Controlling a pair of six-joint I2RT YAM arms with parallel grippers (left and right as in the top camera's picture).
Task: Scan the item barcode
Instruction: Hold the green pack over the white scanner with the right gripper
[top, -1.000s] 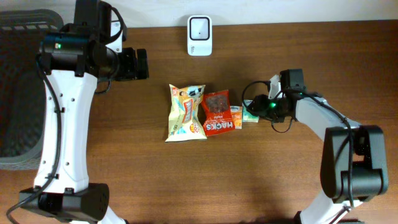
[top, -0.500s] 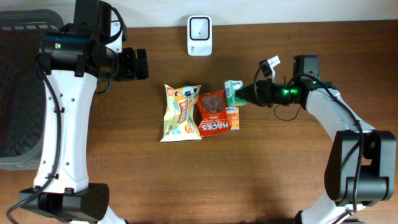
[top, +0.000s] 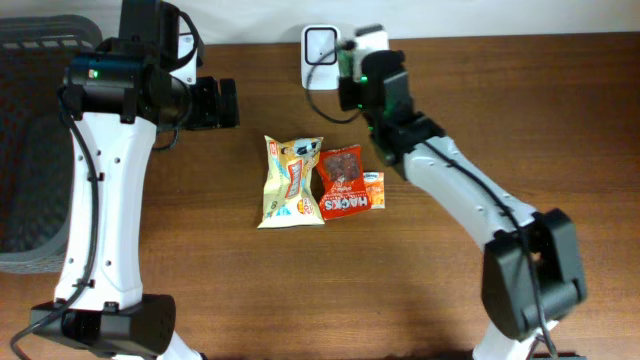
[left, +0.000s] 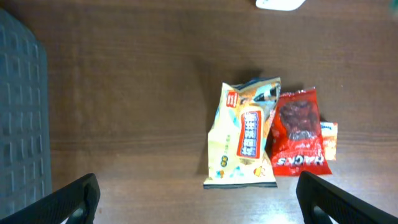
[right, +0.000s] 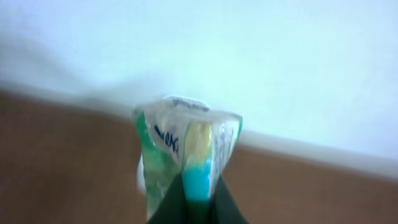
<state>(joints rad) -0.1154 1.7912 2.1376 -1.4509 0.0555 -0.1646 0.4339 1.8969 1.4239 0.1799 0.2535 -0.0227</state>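
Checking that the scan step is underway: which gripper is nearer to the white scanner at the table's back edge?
Right. The right gripper, shut on a green packet, is just beside the scanner; the left gripper hangs open, clearly farther away.

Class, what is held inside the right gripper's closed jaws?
A small green-and-white packet, pinched at its lower end by the right gripper. The pinched part is covered by the fingers, and no barcode can be seen.
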